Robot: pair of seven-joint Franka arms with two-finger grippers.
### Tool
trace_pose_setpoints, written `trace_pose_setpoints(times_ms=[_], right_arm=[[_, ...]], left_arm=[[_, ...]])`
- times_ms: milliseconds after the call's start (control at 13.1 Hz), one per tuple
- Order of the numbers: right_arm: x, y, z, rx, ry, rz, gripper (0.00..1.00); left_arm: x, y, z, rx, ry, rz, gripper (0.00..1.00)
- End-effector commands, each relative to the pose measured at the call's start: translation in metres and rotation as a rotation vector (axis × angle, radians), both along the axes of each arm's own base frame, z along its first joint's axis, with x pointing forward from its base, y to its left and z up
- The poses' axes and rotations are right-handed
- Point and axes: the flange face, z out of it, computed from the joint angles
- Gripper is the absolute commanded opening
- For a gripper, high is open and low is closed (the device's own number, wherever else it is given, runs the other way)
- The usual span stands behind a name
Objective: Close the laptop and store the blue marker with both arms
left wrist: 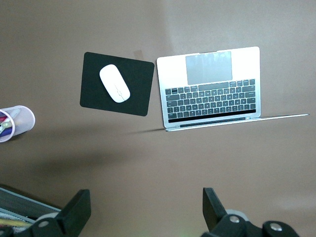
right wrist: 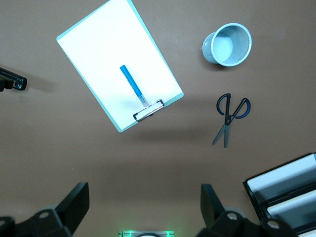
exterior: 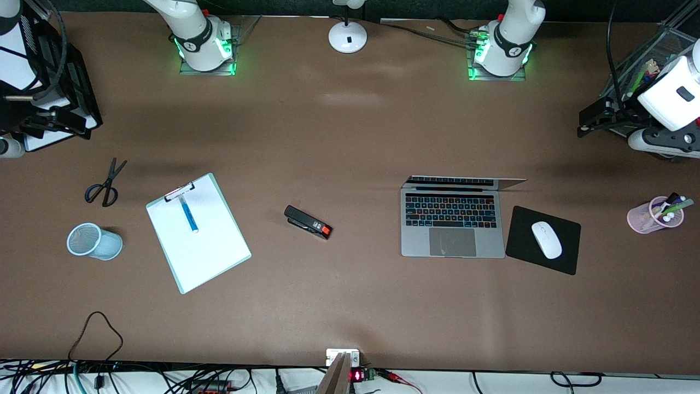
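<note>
The silver-grey laptop [exterior: 451, 224] stands open on the table toward the left arm's end, its lid [exterior: 465, 182] raised; it also shows in the left wrist view [left wrist: 210, 89]. The blue marker [exterior: 188, 213] lies on a white clipboard [exterior: 198, 251] toward the right arm's end; the right wrist view shows it too [right wrist: 133, 85]. My left gripper [left wrist: 146, 212] is open and empty, high over bare table at the left arm's end [exterior: 593, 121]. My right gripper [right wrist: 145, 210] is open and empty, high over the right arm's end [exterior: 52, 117].
A black mousepad [exterior: 525, 249] with a white mouse [exterior: 547, 239] lies beside the laptop. A pink pen cup [exterior: 654, 214], black stapler [exterior: 308, 221], scissors [exterior: 105, 183], light-blue mesh cup [exterior: 93, 241] and lamp base [exterior: 348, 36] are on the table. Trays stand at both ends.
</note>
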Motion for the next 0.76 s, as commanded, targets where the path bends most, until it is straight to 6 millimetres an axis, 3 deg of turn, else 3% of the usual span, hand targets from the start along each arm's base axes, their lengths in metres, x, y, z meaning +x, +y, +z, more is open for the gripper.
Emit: trace_pose_setpoints(times_ms=[0,229,535,688], right_arm=[[0.01,0.005,-0.023,0.012,0.032,0.014,1.0],[0.037,0.011,-0.064,0.033,0.021,0.013,1.0],[0.069,0.051,-0.128,0.012,0.02,0.13,1.0],[0.081,0.058,-0.164,0.005,0.026,0.14,1.0]], left_arm=[[0.003,-0.002,-0.006,-0.012,0.007,-0.008,1.0],[0.009,-0.001,-0.003,-0.013,-0.004,-0.007,1.0],[0.011,0.005,-0.013,-0.024,0.024,0.007,1.0],[0.011,0.004,-0.016,-0.018,0.032,0.001,1.0]])
